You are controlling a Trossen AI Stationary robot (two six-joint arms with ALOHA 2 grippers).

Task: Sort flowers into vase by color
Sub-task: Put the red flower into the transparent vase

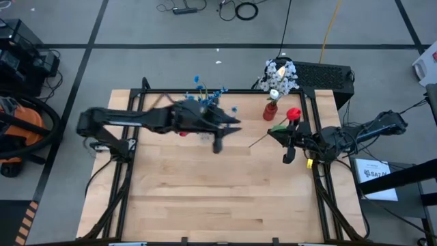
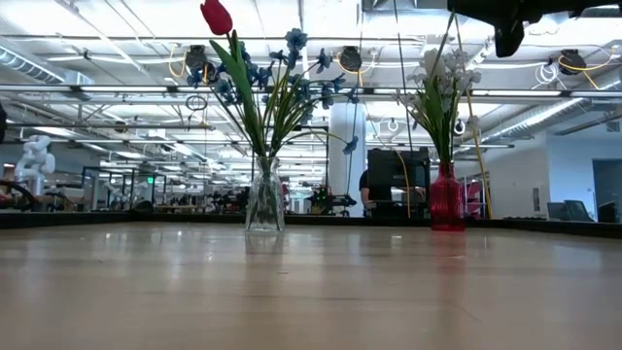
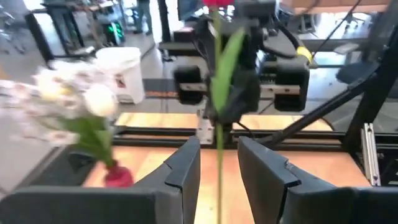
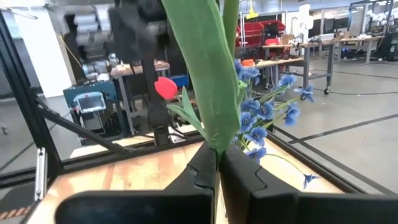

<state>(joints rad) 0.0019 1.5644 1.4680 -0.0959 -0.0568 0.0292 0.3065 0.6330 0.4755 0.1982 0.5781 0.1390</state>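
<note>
Right now, the right hand (image 4: 217, 163) is pinching the green stem of a red tulip (image 1: 293, 114), its two fingers (image 4: 198, 169) closed tight on the stem just below a broad leaf. In the high view that hand is sitting at about three o'clock on the desk (image 1: 205, 191), with the red bloom pointing toward twelve and the stem trailing toward nine.

Further out, the left hand (image 3: 219, 163) is facing it from the desk's centre, its fingers (image 3: 186, 163) spread apart with the tulip stem just beyond their tips, gripping nothing now. By the look of it, this is a handover, or a steadying of the stem, before the flower goes into a vase.

At twelve o'clock the clear vase (image 2: 264, 199) is holding the blue flowers (image 2: 292, 73) and already one red tulip, while the red vase (image 2: 446, 199), toward one o'clock, is holding the white flowers (image 2: 442, 73).

To do this well, the left hand probably ought to draw back clear of the stem, and the right should keep its grip and carry the tulip to the clear vase. A thin stem will likely swing, so moving slowly and keeping it upright should help.
</note>
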